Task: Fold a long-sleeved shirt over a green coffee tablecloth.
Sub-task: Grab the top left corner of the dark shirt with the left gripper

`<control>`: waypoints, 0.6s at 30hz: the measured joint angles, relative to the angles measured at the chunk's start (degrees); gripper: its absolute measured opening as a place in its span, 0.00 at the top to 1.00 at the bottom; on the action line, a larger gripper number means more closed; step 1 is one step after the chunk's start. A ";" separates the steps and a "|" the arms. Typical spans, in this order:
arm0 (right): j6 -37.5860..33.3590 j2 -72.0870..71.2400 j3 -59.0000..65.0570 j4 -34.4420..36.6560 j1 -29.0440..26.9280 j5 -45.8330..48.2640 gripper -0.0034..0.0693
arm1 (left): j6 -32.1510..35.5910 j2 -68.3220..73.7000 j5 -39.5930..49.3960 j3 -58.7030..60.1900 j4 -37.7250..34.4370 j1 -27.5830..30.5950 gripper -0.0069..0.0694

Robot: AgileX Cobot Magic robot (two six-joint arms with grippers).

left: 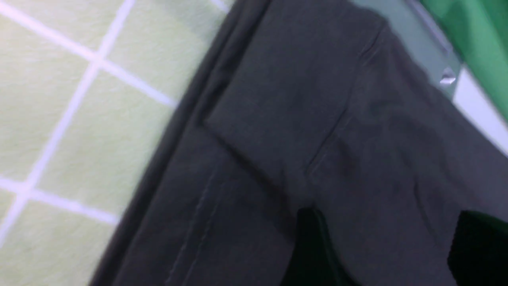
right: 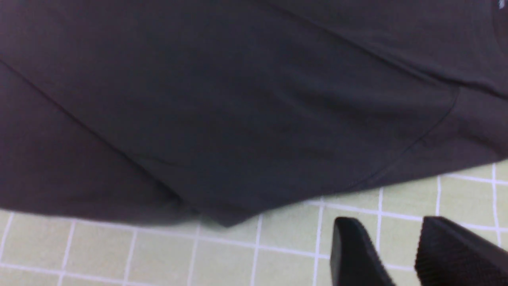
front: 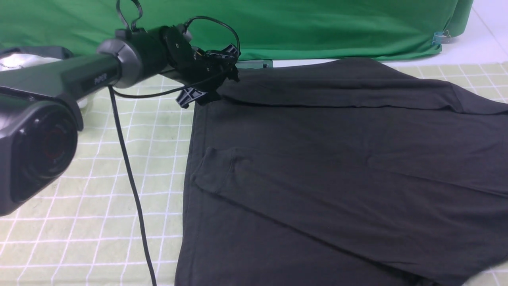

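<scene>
- The left hand (front: 209,75) hovered over the far left corner of the long-sleeved shirt (front: 337,167), jaws spread wide and holding nothing; the shirt ran off to its right.
- One shirt lay flat on one green coffee tablecloth (front: 119,159), its longer run left to right.
- The right hand (right: 397,254), partly open and empty, hung over bare tablecloth just beside the shirt's edge.

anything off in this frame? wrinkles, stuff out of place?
Nothing spilled or damaged. The long-sleeved shirt lies mostly flat on the tablecloth, with one small pucker near its left edge. Its far edge seems to run just past the cloth, toward the green backdrop. The left gripper hovers open at the far left corner.
</scene>
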 joint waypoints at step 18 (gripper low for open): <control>1.18 0.00 0.00 0.00 0.00 -4.42 0.62 | -8.42 3.05 -3.97 -0.11 -3.19 0.00 0.34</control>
